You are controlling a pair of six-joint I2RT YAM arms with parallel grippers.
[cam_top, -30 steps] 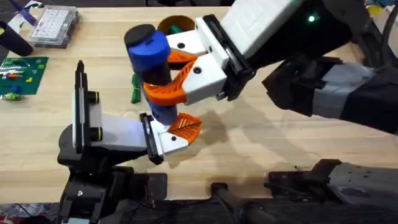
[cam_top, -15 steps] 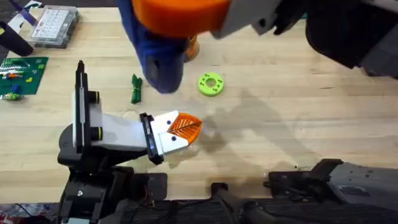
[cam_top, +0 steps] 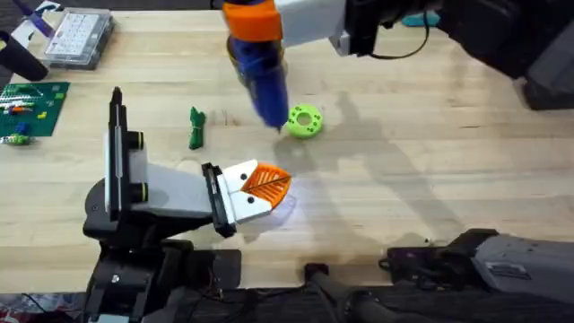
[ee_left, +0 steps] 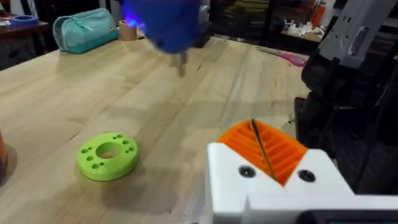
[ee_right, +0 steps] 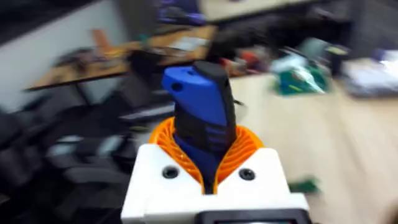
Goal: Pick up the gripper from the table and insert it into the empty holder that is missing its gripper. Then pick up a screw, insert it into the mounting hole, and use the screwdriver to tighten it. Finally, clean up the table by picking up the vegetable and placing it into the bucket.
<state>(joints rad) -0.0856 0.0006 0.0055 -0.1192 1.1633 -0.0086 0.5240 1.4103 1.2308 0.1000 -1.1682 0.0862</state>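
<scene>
My right gripper (cam_top: 254, 18) is shut on the blue screwdriver (cam_top: 262, 70), held above the table (cam_top: 430, 152) with its orange collar up and its thin tip down, just left of a lime green disc (cam_top: 304, 120). In the right wrist view the screwdriver (ee_right: 202, 112) stands between the orange pads of my right gripper (ee_right: 205, 152). The dark green vegetable (cam_top: 195, 127) lies left of the tip. My left gripper (cam_top: 269, 182) rests low near the front, shut, pads pressed together (ee_left: 261, 146). The bucket is hidden behind the screwdriver. The gripper, holder and screw are in view, put together at my left gripper.
A clear compartment box (cam_top: 79, 36) and a green circuit board (cam_top: 31, 103) sit at the far left. The lime disc (ee_left: 109, 155) lies a short way ahead of my left gripper. Bare wood stretches to the right.
The right arm swung the screwdriver from over my left gripper, up close under the camera, then toward the far side; its tip now points down beside the lime disc. The left arm has not moved.
</scene>
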